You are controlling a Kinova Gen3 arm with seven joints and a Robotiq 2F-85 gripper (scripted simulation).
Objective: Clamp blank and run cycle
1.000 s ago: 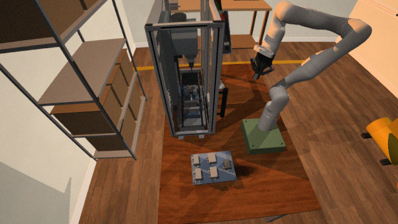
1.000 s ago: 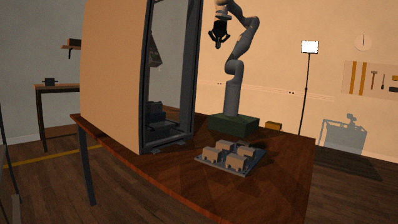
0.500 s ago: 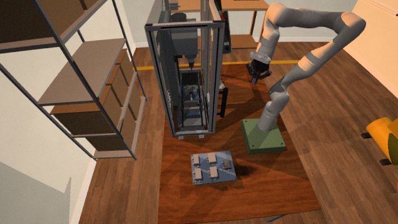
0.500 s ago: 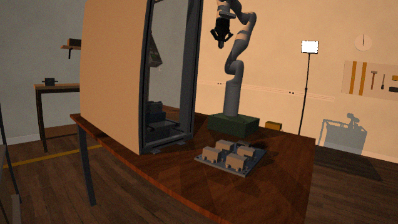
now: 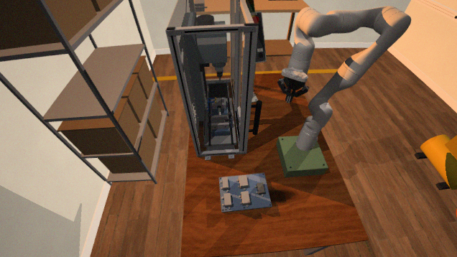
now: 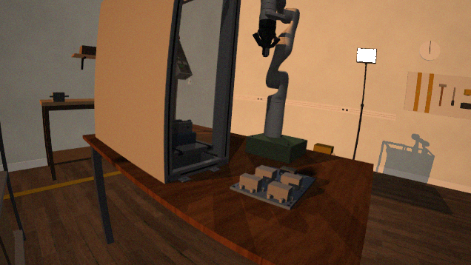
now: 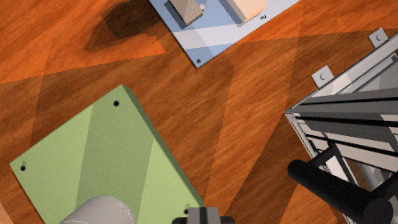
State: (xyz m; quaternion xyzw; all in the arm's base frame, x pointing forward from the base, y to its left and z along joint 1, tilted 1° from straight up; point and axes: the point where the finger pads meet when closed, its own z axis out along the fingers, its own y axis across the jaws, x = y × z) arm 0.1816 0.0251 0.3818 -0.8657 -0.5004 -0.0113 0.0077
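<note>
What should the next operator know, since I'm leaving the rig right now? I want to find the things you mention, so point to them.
Hand (image 5: 289, 99) (image 6: 265, 55) (image 7: 203, 215): shut, empty, raised above the table on the guard's (image 5: 251, 90) (image 6: 226, 85) control-column side.
Blue plate (image 5: 235, 206) (image 6: 259, 197) (image 7: 200, 52): four light blanks plus the dark setting master (image 5: 260, 188) (image 6: 289, 169) (image 7: 186, 11).
Done: cannot confirm any step; vise contents, door position, VISE AIR and amber lamp are unreadable here.
Left, presumably: match width, load and seat the blank, clamp, shut the door, run one cycle.

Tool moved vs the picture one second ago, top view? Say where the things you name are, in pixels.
Yes: in the top view the tool (image 5: 289, 98) (image 6: 265, 53) (image 7: 203, 215) has come slightly nearer the green base (image 5: 289, 163) (image 6: 274, 149) (image 7: 117, 137).
</note>
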